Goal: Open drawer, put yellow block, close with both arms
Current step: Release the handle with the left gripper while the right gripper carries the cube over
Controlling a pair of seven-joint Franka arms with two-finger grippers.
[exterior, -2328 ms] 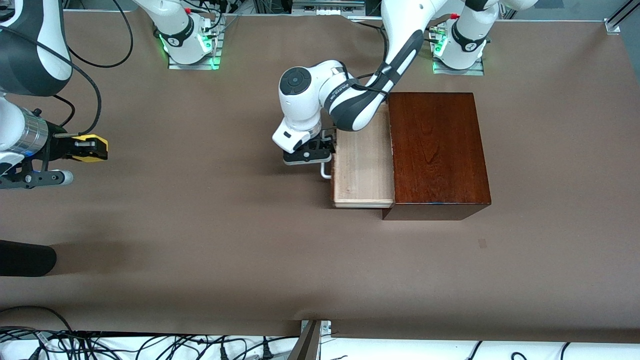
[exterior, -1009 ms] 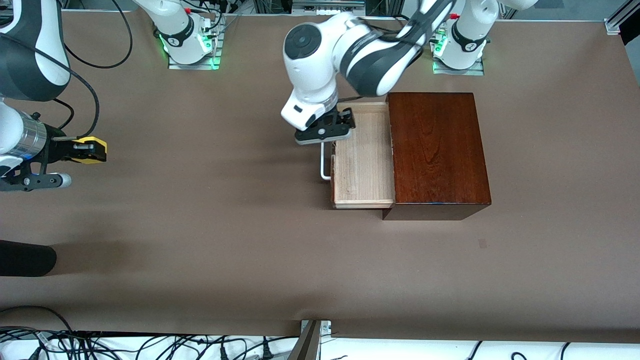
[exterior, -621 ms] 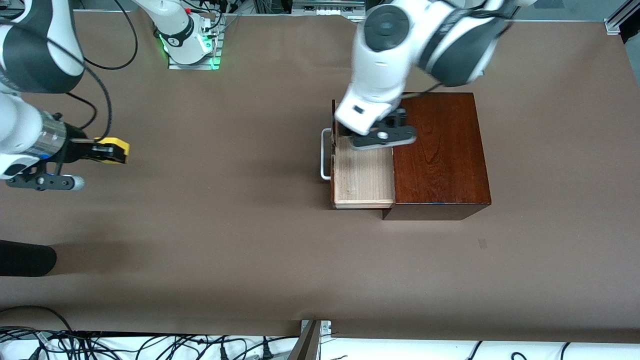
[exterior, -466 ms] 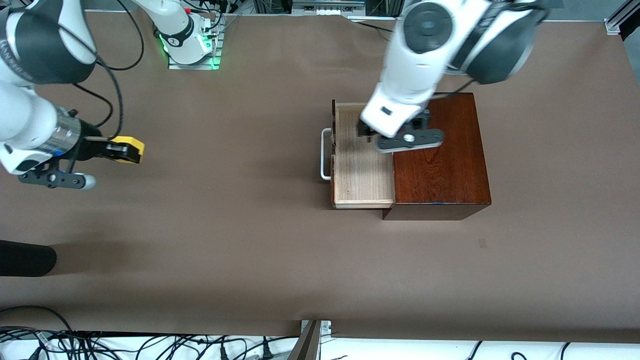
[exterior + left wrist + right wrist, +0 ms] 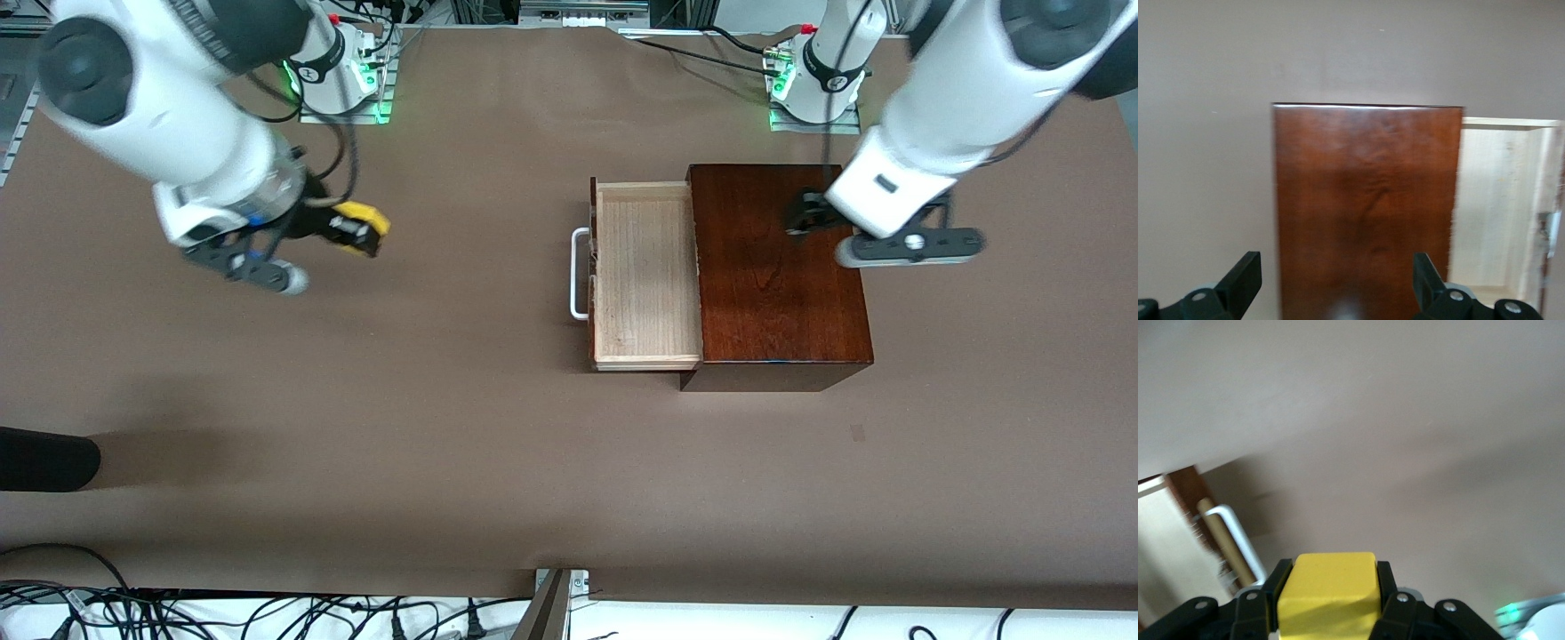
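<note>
The drawer (image 5: 645, 271) stands pulled out of the dark wooden box (image 5: 778, 267), its pale tray empty and its white handle (image 5: 578, 274) toward the right arm's end. My right gripper (image 5: 351, 227) is shut on the yellow block (image 5: 360, 216) above the bare table, well short of the drawer. In the right wrist view the block (image 5: 1328, 590) sits between the fingers, with the handle (image 5: 1238, 533) and the drawer (image 5: 1165, 547) ahead. My left gripper (image 5: 800, 213) is open and empty over the box top. The left wrist view shows the box (image 5: 1365, 207) and the drawer (image 5: 1495, 207).
A dark rounded object (image 5: 44, 458) lies at the table's edge at the right arm's end, near the front camera. Cables and a metal bracket (image 5: 556, 604) run along the near edge. The arm bases (image 5: 342, 80) (image 5: 813, 89) stand along the table's other long edge.
My left gripper has left the handle, risen and swung over the open drawer to above the box top. My right arm has carried the yellow block toward the drawer.
</note>
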